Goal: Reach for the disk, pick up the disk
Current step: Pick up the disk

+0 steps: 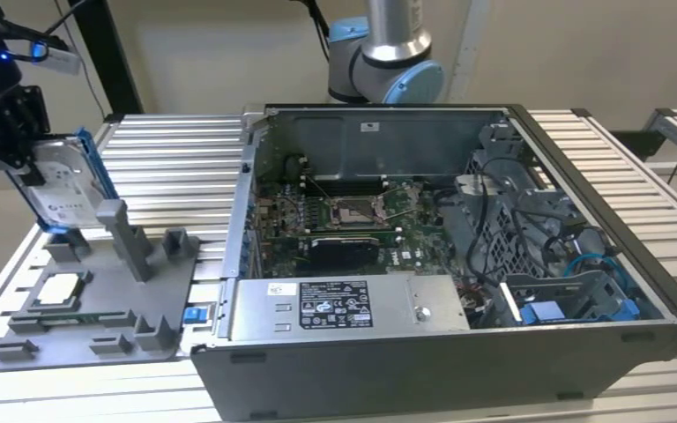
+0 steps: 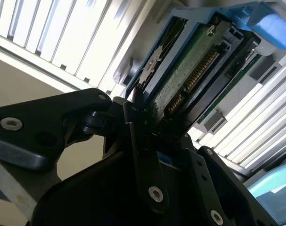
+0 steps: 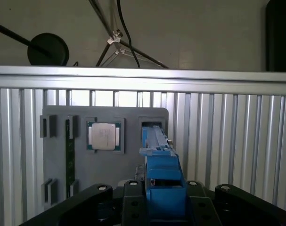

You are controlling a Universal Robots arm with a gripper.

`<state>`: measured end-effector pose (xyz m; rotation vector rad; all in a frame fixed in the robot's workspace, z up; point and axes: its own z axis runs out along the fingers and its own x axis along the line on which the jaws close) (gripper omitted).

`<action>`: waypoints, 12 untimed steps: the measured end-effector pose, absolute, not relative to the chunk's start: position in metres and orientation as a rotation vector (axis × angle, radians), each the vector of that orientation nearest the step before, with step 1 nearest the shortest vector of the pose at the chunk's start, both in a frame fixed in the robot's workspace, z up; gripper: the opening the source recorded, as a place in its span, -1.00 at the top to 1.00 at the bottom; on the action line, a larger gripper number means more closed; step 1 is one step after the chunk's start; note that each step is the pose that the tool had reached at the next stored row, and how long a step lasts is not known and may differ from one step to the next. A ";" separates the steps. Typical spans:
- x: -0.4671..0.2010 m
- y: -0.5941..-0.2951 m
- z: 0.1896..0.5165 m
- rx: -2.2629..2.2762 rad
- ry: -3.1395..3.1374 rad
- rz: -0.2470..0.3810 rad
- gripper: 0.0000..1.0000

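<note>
Second wrist view: the jaws are clamped on the disk (image 2: 187, 75), black fingers (image 2: 142, 155) pressing its blue-railed sides with the green circuit board facing the camera. In the exterior view the gripper (image 1: 15, 145) holds the disk (image 1: 63, 189) upright at that view's left, over the far corner of the grey fixture tray (image 1: 103, 313). I cannot tell whether its lower end has cleared the slot. A small square chip (image 1: 60, 289) lies on the tray, and the open computer case (image 1: 433, 264) stands just beside it.
</note>
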<state>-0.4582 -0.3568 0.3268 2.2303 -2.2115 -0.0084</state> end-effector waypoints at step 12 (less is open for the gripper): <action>-0.458 -0.357 0.340 2.231 -2.211 -0.008 1.00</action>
